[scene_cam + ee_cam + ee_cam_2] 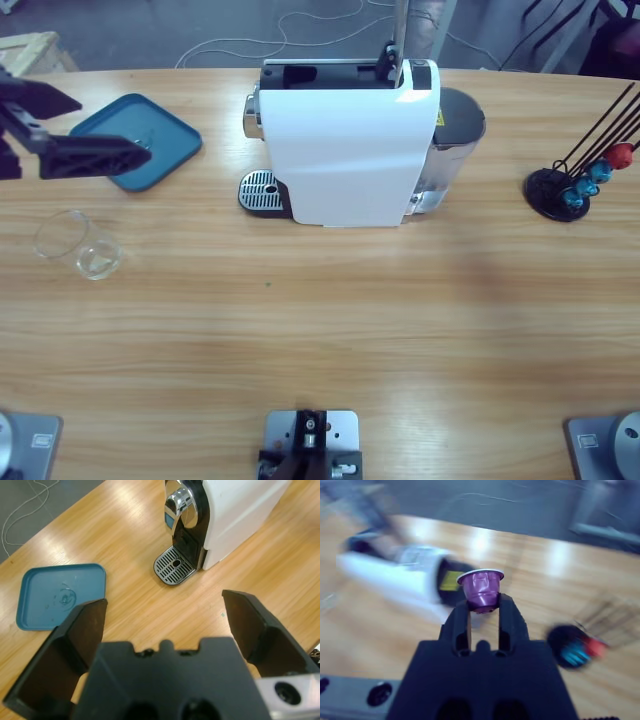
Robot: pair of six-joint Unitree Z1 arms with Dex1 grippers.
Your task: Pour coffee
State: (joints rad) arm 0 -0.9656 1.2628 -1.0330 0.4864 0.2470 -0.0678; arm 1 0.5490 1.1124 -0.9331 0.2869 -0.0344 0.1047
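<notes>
No coffee shows in any view. One clear glass tumbler stands at the table's left, and I see no dark liquid in it. The white coffee machine sits at the back middle, its drip grille on its left side. My left gripper hovers open over the blue tray, holding nothing; in the left wrist view the left gripper faces the grille. My right gripper is shut on a purple capsule held high above the table. It does not show in the high view.
At the right end a black capsule rack holds red and blue capsules. It also shows in the right wrist view as the blurred capsule rack. The bare wooden table stretches in front of the machine. Cables lie on the floor beyond the far edge.
</notes>
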